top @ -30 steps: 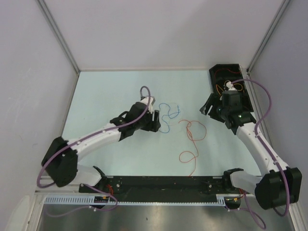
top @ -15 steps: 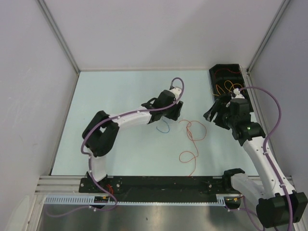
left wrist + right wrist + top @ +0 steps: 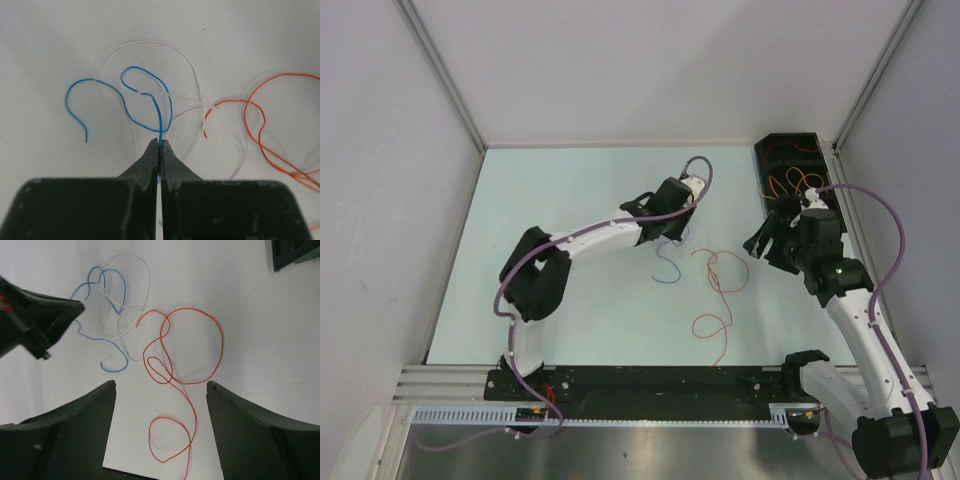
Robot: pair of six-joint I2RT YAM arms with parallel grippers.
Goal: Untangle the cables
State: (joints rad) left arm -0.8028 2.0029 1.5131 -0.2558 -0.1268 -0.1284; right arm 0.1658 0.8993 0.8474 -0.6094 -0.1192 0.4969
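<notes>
The left claw (image 3: 160, 144) is pinched together on the blue cable (image 3: 159, 127), which runs out from its tips and curls over the pale tabletop (image 3: 560, 190). A thin white cable (image 3: 150, 42) appears to cross the blue one, though it is faint. The red cable (image 3: 188, 309) lies in loops just beside them, below the right claw (image 3: 161, 386), whose fingers stand wide apart, holding nothing.
</notes>
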